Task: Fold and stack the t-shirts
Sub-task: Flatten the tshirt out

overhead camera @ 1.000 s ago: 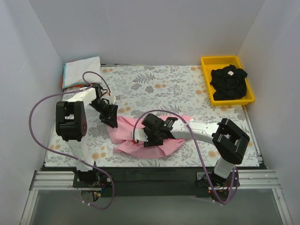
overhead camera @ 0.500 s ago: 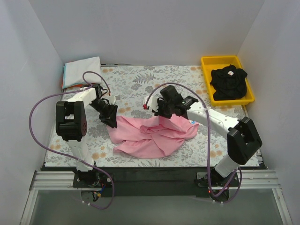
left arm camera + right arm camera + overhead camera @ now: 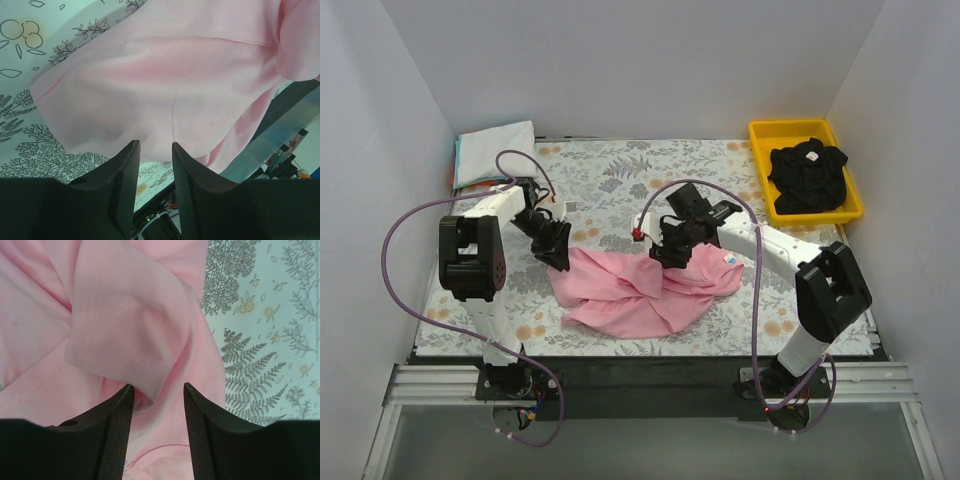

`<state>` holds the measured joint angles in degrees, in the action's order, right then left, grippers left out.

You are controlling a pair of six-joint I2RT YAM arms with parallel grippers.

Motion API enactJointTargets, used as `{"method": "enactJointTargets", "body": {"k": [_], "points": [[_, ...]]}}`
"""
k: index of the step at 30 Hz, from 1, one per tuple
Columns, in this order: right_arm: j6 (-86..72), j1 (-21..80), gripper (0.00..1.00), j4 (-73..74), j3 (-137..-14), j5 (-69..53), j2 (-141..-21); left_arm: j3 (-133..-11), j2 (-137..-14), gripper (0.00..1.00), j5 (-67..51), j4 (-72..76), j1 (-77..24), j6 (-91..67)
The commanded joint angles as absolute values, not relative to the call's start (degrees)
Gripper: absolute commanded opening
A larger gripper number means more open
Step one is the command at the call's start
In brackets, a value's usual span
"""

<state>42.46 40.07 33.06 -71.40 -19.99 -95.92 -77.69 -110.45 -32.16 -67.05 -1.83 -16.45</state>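
A light pink shirt (image 3: 650, 290) lies crumpled in the middle of a floral tablecloth (image 3: 620, 180). It is bunched into twisted ridges and is not yet spread flat or folded. The left gripper (image 3: 560, 258) sits at the shirt's far-left corner. Its wrist view shows the jaws narrowly apart with the hem reaching the fingertips; whether they pinch the cloth cannot be told. The right gripper (image 3: 672, 255) hangs over the shirt's far edge, near its middle. Its jaws are apart and straddle a raised fold without squeezing it.

The step in hand appears to be spreading the shirt flat. To do it well, the right gripper would likely need to close on one layer of that fold, not the whole bunch. It would then draw the layer away from the left gripper so the cloth goes taut and the middle twist opens. Lifting too high could drag the far-left corner out of place.

Far left of the shirt and well apart from it, folded shirts (image 3: 495, 152) sit stacked by the back wall, white on top. Far right of the shirt, also well apart, a yellow tray (image 3: 790, 126) holds a crumpled black shirt (image 3: 808, 178). The right arm's purple cable (image 3: 753, 300) loops past the shirt's right side and could snag the cloth during a pull.
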Motion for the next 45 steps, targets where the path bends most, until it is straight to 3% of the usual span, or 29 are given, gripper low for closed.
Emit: {"method": "enactJointTargets", "body": {"k": [1, 8, 12, 17, 29, 45], "points": [[49.3, 40.3, 0.51, 33.1, -68.6, -21.0, -88.3, -77.9, -107.3, 0.31, -32.1, -67.1, -1.9, -15.6], [60.0, 48.7, 0.52, 23.0, -52.3, -15.5, -71.7, -77.3, -107.8, 0.32, -33.7, -66.5, -1.9, -15.9], [63.9, 57.8, 0.52, 13.5, -45.3, -8.3, -70.8, -77.2, -107.8, 0.32, -33.8, -66.3, -1.9, -16.3], [70.3, 60.6, 0.53, -6.7, -31.9, -2.6, -72.5, -77.2, -107.8, 0.33, -33.8, -66.4, -1.9, -16.4], [79.9, 60.7, 0.55, -30.3, -19.9, -0.5, -73.8, -73.9, -106.7, 0.34, -33.4, -65.4, -1.9, -15.1], [82.5, 57.0, 0.52, -37.5, -18.1, -5.4, -73.0, -73.2, -107.9, 0.34, -34.8, -63.7, -1.7, -14.1]]}}
